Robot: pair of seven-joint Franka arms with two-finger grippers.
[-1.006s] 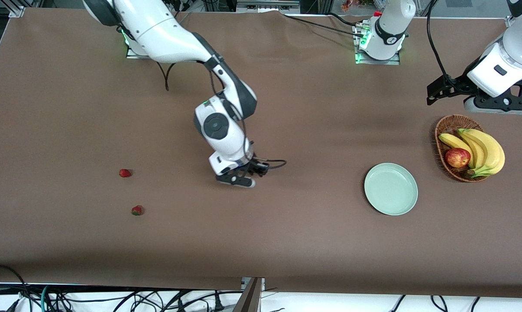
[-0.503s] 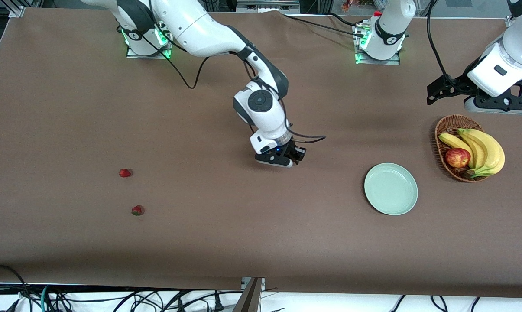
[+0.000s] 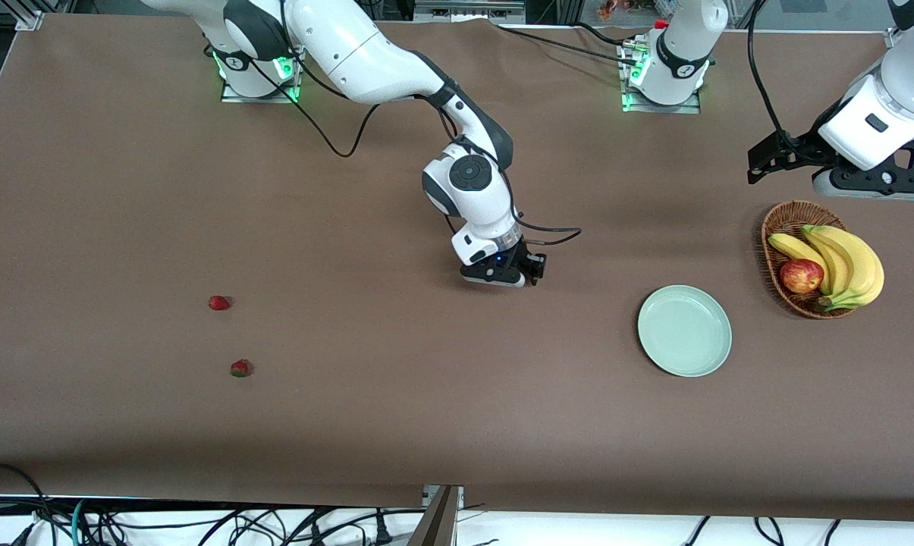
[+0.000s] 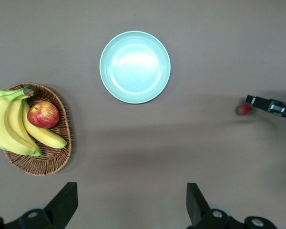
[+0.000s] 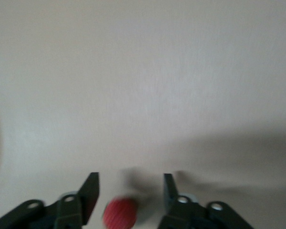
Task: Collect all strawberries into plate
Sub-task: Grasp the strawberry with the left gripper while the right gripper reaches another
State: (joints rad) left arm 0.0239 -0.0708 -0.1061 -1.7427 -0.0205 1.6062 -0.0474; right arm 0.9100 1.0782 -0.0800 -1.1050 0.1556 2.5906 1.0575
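Right gripper (image 3: 534, 271) hangs low over mid-table, its fingers parted wider than the strawberry (image 5: 120, 213) between them, so it grips nothing. That berry is well short of the plate (image 3: 718, 334), which lies empty at about four o'clock from the gripper. Two more strawberries (image 3: 219, 303) (image 3: 240, 368) lie on the cloth out at eight o'clock. I'd say nothing is collected yet and all three remain. A wicker basket (image 3: 775, 227) of bananas (image 3: 843, 262) and an apple (image 3: 801, 276) sits at two o'clock from the plate; nothing blocks the way. Left gripper (image 4: 131, 193) waits wide open above the basket.
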